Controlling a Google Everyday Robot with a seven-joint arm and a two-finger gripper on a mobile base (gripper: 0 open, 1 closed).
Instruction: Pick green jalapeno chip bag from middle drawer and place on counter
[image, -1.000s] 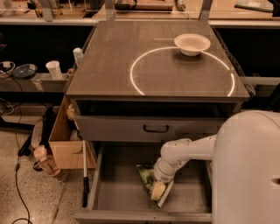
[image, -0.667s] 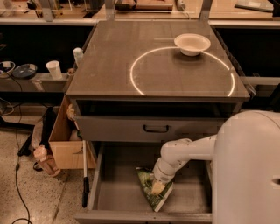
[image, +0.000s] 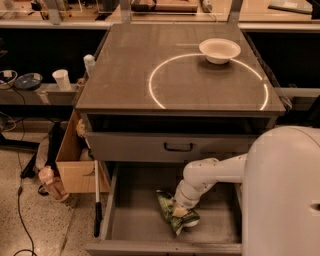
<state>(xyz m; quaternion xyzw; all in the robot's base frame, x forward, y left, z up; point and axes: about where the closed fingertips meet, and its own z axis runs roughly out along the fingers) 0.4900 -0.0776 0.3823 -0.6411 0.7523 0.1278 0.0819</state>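
The green jalapeno chip bag (image: 166, 204) lies crumpled on the floor of the open middle drawer (image: 132, 210), near its centre. My gripper (image: 181, 211) reaches down into the drawer from the right on a white arm (image: 215, 172) and sits right on top of the bag, covering its middle. The gripper's tip is hidden by the wrist and the bag. The counter (image: 125, 75), dark with a thin white circle line, is above the drawers.
A white bowl (image: 220, 50) stands on the counter's far right, on the circle line. A shut drawer front with a black handle (image: 178, 147) sits above the open drawer. A cardboard box (image: 75, 160) and a thin stick (image: 96, 195) stand left of it.
The bag has shifted and changed shape a little under the gripper. The arm has hardly moved.
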